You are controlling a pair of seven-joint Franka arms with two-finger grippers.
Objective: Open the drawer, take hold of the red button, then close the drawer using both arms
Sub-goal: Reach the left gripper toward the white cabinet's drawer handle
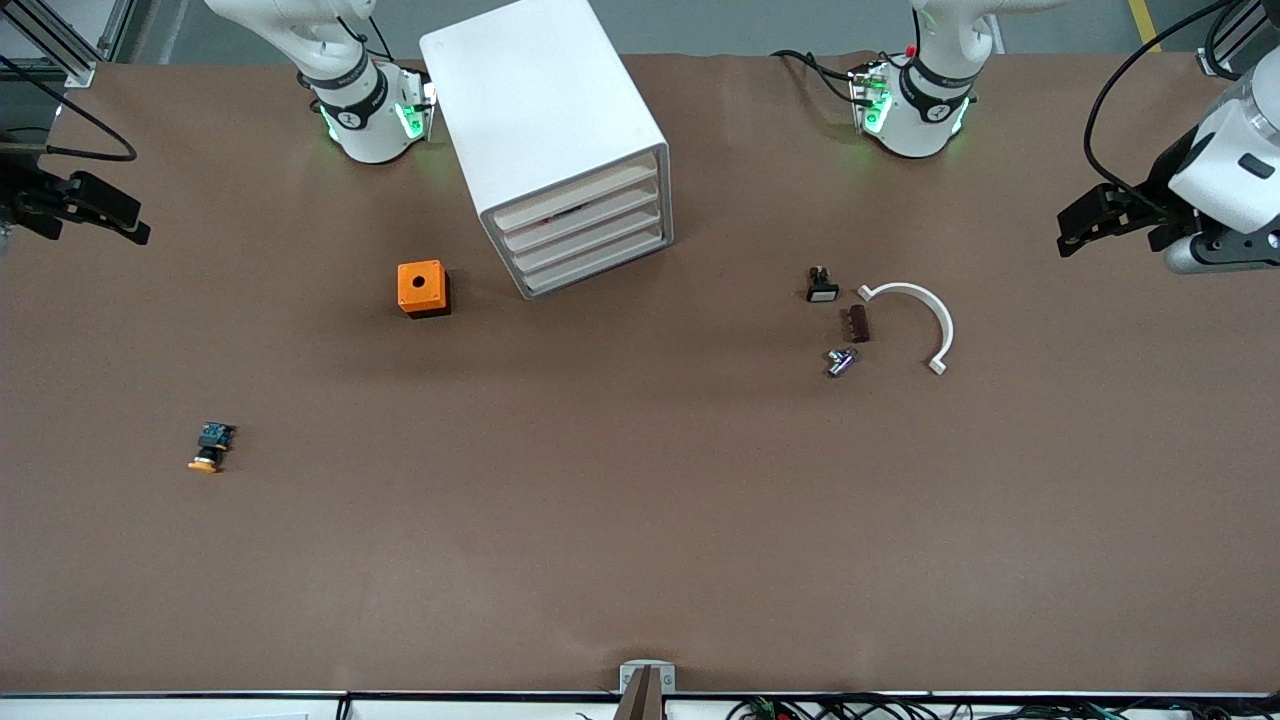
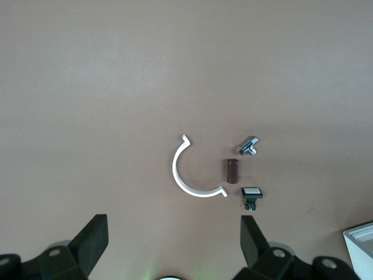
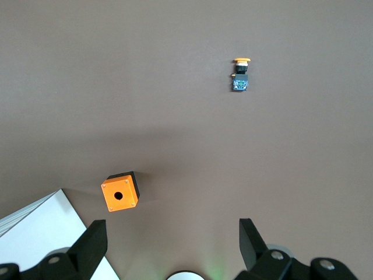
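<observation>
All four drawers of the cabinet (image 1: 560, 140) sit shut. The left gripper (image 1: 1085, 222) hangs open over the left arm's table end. The right gripper (image 1: 95, 205) hangs open over the right arm's end.

I see a plain brown counter (image 1: 640, 520), a white boxy plastic cabinet (image 1: 540, 110), an orange holed cube (image 1: 422, 288), and a white curved plastic clip (image 1: 925, 310).

1. Drawer (image 1: 581, 199): closed, so its contents are hidden; only a dark sliver shows at the slot (too small to identify).
2. Cabinet (image 1: 545, 105): top corner cut off by the front view's edge; only corners enter the wrist views.
3. Right gripper (image 1: 95, 210) and left gripper (image 1: 1110, 215): arms cut off at the frame edges.
</observation>
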